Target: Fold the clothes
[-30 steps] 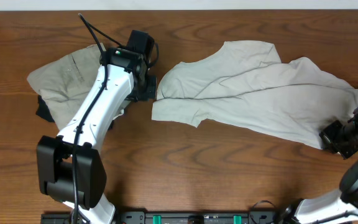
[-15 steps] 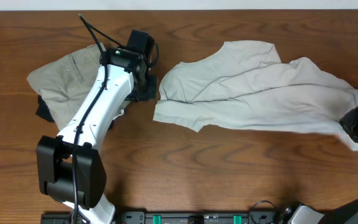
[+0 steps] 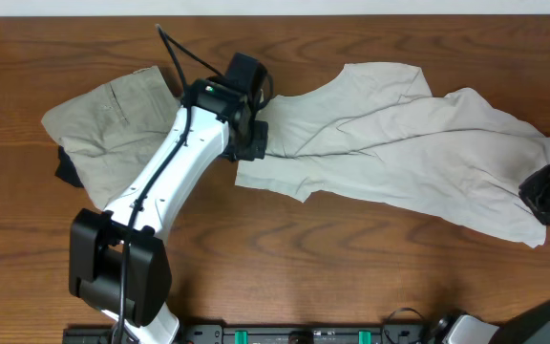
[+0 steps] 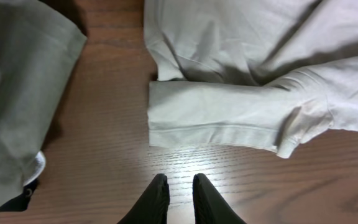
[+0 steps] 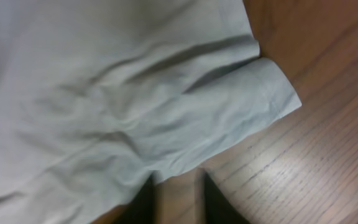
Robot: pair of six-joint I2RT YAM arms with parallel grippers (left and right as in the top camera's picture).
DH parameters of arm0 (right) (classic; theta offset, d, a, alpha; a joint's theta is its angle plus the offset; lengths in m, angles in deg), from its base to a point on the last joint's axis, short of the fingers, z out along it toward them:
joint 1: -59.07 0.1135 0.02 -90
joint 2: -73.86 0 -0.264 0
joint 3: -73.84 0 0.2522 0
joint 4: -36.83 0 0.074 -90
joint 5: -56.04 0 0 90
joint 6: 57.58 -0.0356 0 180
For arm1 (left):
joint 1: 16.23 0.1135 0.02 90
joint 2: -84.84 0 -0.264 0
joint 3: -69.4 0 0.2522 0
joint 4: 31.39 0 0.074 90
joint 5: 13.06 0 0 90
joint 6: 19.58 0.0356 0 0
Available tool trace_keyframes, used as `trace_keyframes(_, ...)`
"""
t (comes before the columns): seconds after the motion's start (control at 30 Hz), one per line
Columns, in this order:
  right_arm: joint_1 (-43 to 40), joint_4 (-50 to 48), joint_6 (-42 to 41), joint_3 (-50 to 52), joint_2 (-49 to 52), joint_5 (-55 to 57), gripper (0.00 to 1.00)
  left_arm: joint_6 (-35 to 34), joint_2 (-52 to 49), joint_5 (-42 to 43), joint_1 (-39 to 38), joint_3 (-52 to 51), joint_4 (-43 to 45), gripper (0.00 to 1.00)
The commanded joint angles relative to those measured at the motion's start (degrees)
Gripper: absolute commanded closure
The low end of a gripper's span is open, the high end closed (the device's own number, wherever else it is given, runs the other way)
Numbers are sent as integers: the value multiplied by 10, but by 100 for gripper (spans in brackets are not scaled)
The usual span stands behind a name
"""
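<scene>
1. Wood-grain surface [image 3: 285,258], glossy brown, carries your clothes.
2. You see the cream garment [image 3: 399,153], thin and wrinkly, sprawled across the centre and right; its hemmed sleeve [image 4: 219,121] lies flat.
3. Your khaki garment [image 3: 103,124], seamed, lies crumpled at left, partly under the left arm.
4. Left fingers [image 4: 180,199] are dark, nearly together, holding nothing, above bare wood.
5. Right fingers [image 5: 178,198] are blurred and parted at the cream hem, gripping nothing.

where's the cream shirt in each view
overhead: cream shirt spreads across the right half of the wooden table.
left wrist: fills the top right, sleeve cuff at centre.
right wrist: covers the left and centre.
shared landmark: the wooden table.
</scene>
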Motion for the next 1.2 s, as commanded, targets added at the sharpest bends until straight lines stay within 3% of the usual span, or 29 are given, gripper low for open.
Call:
trace_keyframes(0.0, -7, 4, -5, 32, 44, 35, 41, 4, -4, -1, -1, -5, -4, 83)
trace_keyframes(0.13, -18, 8, -48, 38, 82, 103, 20, 9, -4, -1, -1, -5, -20, 73)
trace_keyframes(0.37, -45, -7, -92, 61, 112, 133, 20, 17, -4, -1, -1, -5, -33, 69)
trace_keyframes(0.73, -59, -134, -114, 135, 112, 133, 45, 17, -4, -1, -1, -5, -30, 66)
trace_keyframes(0.8, -59, -160, -109, 134, 112, 117, 55, 17, -4, -1, -1, -5, -29, 66)
trace_keyframes(0.83, -59, -164, -107, 131, 111, 103, 66, 17, -4, -1, -1, -5, -29, 66)
trace_keyframes(0.97, -58, -152, -77, 120, 106, 68, 88, 17, -4, -1, -1, -5, -29, 66)
trace_keyframes(1.17, -58, -73, -77, 101, 63, 61, 99, 17, -4, -1, -1, -5, -23, 66)
